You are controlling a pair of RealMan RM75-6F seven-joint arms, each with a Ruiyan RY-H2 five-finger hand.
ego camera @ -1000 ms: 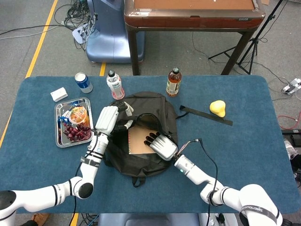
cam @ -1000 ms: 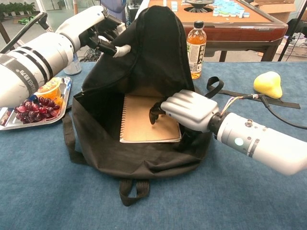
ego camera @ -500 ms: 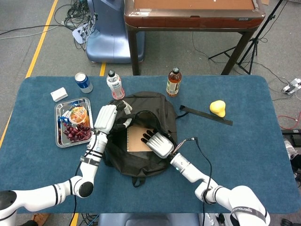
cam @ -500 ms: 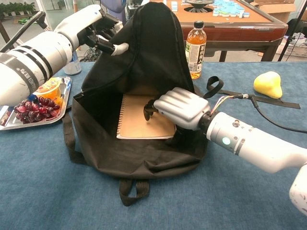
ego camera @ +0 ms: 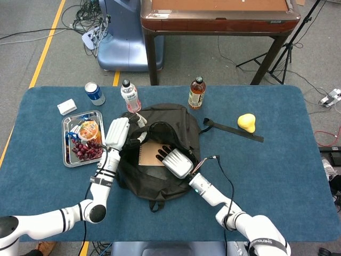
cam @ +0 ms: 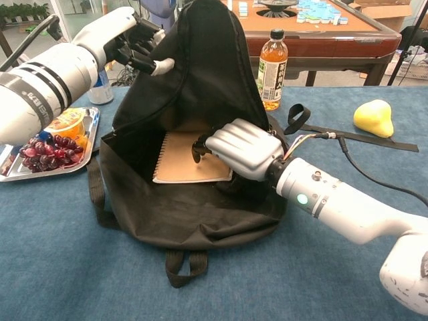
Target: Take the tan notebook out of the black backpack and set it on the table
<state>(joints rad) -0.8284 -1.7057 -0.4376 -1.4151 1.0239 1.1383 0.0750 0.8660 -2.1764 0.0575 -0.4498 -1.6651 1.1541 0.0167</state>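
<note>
The left hand (cam: 137, 48) is gripping the black backpack's (cam: 221, 87) flap up while the right hand's (cam: 237, 148) curled fingertips (cam: 198, 150) are pressing the tan notebook (cam: 184, 166), which is lying inside, not yet lifted out.

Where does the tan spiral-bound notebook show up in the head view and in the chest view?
Head view: the tan spiral-bound notebook lies mid-frame, inside the open black backpack, under the right hand.
Chest view: left of centre, lying in the backpack's mouth, the same hand on its right edge.
Shared landmark: the amber tea bottle behind the backpack.
</note>
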